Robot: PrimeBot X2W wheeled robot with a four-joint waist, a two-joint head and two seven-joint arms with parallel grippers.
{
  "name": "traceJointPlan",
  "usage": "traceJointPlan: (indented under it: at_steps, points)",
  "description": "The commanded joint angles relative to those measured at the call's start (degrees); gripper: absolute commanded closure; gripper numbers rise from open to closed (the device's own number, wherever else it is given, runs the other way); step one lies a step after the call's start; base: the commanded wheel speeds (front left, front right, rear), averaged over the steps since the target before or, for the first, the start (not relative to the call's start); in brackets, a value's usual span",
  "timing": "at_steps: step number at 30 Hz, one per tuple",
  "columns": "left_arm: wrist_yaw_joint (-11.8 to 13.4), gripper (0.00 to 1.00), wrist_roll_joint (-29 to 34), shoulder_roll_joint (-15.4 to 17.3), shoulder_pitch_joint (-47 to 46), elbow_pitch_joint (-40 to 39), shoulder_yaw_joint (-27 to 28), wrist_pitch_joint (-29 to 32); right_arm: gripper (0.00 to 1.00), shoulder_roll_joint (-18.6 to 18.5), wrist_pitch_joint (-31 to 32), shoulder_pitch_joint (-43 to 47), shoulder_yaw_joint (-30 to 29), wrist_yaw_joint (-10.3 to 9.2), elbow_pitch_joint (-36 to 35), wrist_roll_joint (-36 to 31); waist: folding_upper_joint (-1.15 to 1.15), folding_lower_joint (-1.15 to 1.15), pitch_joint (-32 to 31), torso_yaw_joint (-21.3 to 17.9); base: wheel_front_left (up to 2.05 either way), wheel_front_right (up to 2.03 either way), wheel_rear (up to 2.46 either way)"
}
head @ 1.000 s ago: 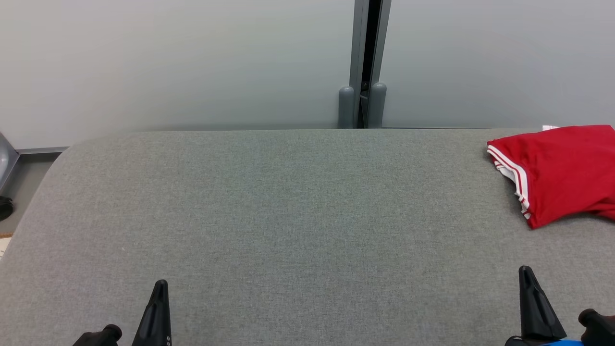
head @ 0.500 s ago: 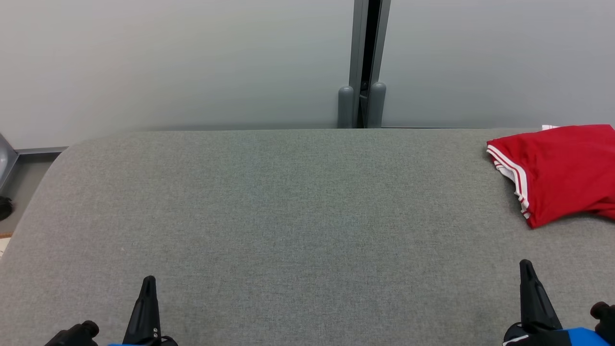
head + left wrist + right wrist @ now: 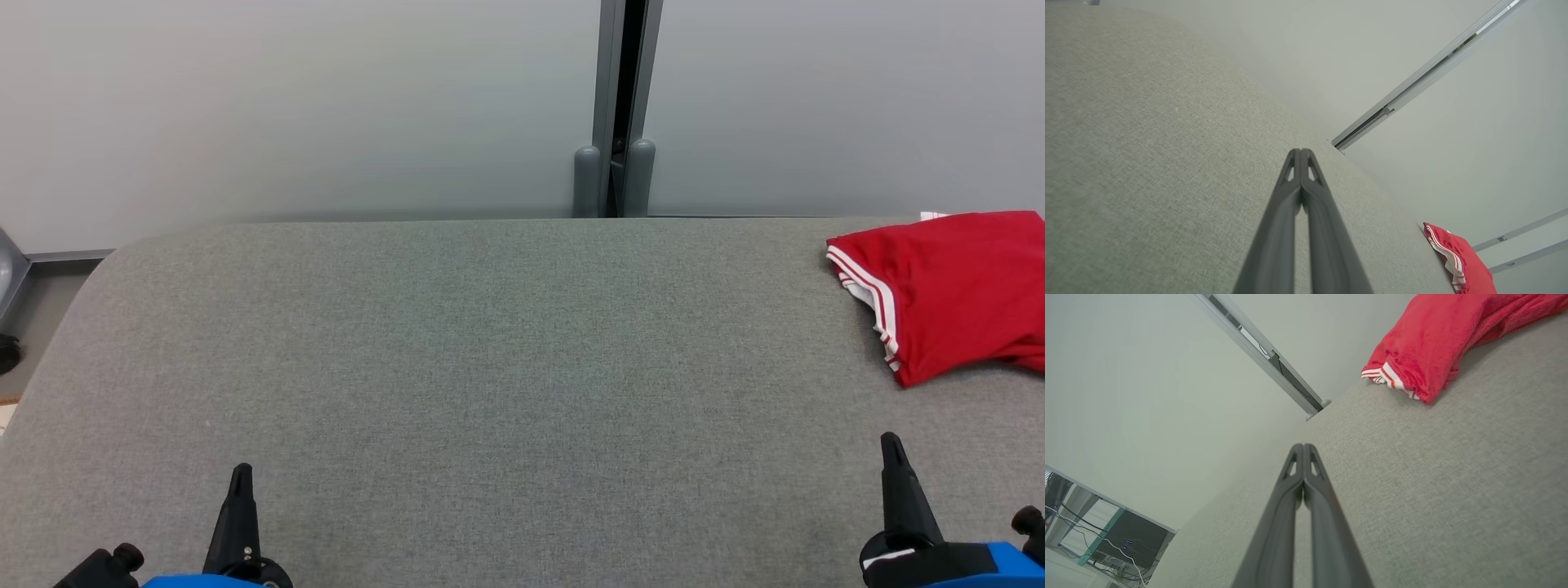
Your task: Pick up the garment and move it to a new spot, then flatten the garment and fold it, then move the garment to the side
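Red garment set off to the side, both my hands empty.

The garment (image 3: pixel 947 294) lies in a compact, folded-looking bundle at the upper right of the head view, white-striped trim facing frame centre and its far part cut by the frame edge. I judge it sits there because the side move is done, leaving the middle of the grey bench (image 3: pixel 506 351) bare. My left hand (image 3: pixel 1300 153) sits low at lower left and my right hand (image 3: pixel 1303 446) at lower right, well apart from the cloth. On each, the fingers are pressed tip to tip, gripping nothing, above the bench.
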Motion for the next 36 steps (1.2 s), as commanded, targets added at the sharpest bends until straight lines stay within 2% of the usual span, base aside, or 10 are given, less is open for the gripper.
traceJointPlan:
  at_steps: [1,36]
  points:
    - [-0.46,1.0,-2.47,0.31,-1.76,-0.49,0.65,0.55,1.0,-0.38,0.49,-1.87,0.05,0.0,-0.19,2.86,0.0,-0.01,0.0,-0.01,0.0,0.0,0.0]
    - [-1.59,1.0,-23.81,0.44,-4.19,0.66,3.43,6.3,1.0,-0.43,5.05,-5.85,0.14,-0.01,3.44,26.62,0.0,-0.01,0.09,-0.16,0.0,0.0,0.0]
